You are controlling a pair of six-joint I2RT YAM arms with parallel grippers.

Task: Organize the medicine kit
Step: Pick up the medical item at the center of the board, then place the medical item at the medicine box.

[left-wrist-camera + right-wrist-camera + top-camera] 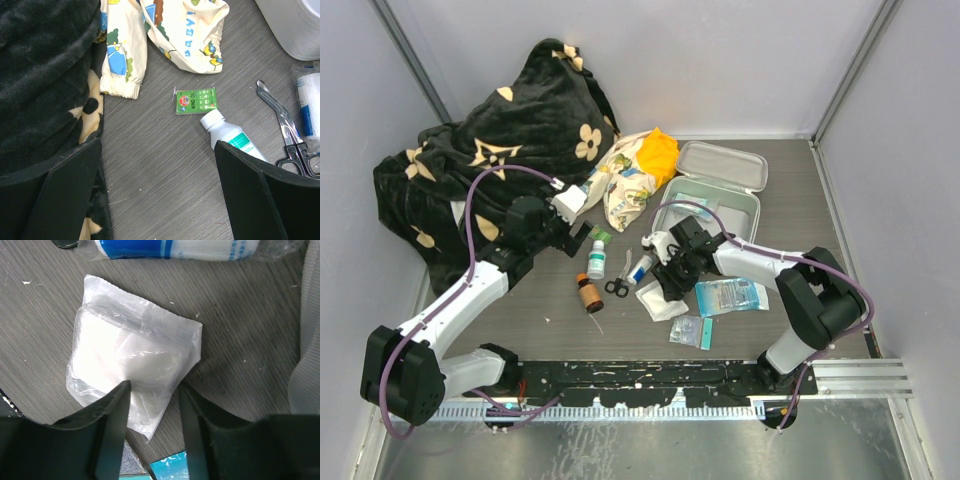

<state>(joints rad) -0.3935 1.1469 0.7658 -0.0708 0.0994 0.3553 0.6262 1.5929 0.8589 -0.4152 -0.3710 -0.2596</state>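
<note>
Because the packet (pixel 125 350) looks soft, light and slippery, pinch its 6 o'clock end, which right jaws straddle, grip unclear; left jaws released.

I'm looking into a robotics test cell: plain grey wall panels (pixel 720 60) in aluminium struts (pixel 855 70) box in a dark wood-grain tabletop (pixel 790 200), with a black mounting plate (pixel 640 375) along its near edge.

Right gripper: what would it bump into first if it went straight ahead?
The clear packet of white gauze: the right gripper points down at it, jaws either side of its near end. Whether they pinch it yet is unclear.
</note>
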